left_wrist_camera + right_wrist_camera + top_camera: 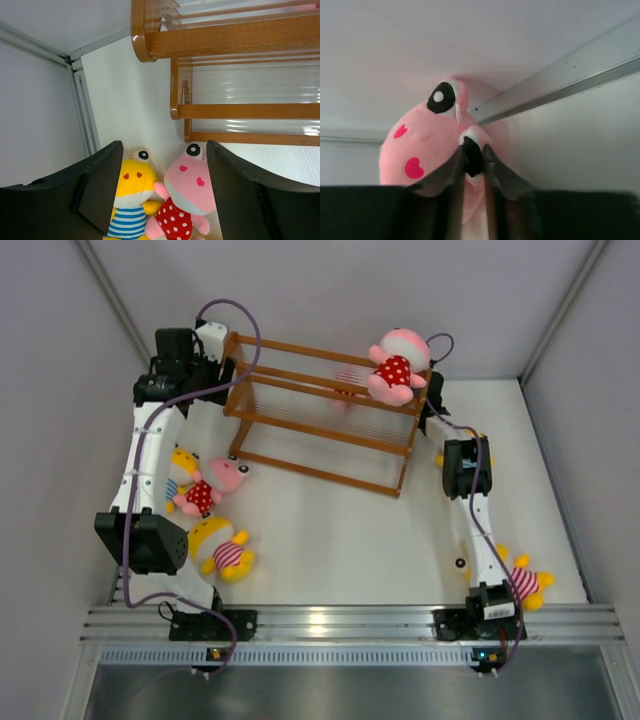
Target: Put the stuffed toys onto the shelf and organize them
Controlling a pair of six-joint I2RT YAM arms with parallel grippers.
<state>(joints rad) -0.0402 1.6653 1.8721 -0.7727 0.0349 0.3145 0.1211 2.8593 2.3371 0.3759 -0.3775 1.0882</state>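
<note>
Top view: a pink toy (398, 365) is seated on the top tier of the shelf (325, 433), at its right end. Left wrist: the left pincer (164, 148) is held apart over a yellow toy (131, 184) and a spotted toy (186, 192) left of the shelf. Right wrist: the right pincer (473, 153) is clamped on the pink toy's eye.

The shelf (300, 348) was set at the back of the tabletop (350, 540). A first toy (398, 367) was seated on its top tier, at the right end. A pair of toys (212, 485) was laid side by side left of the shelf, a fourth toy (222, 548) before them, a fifth toy (525, 585) at the near right.
</note>
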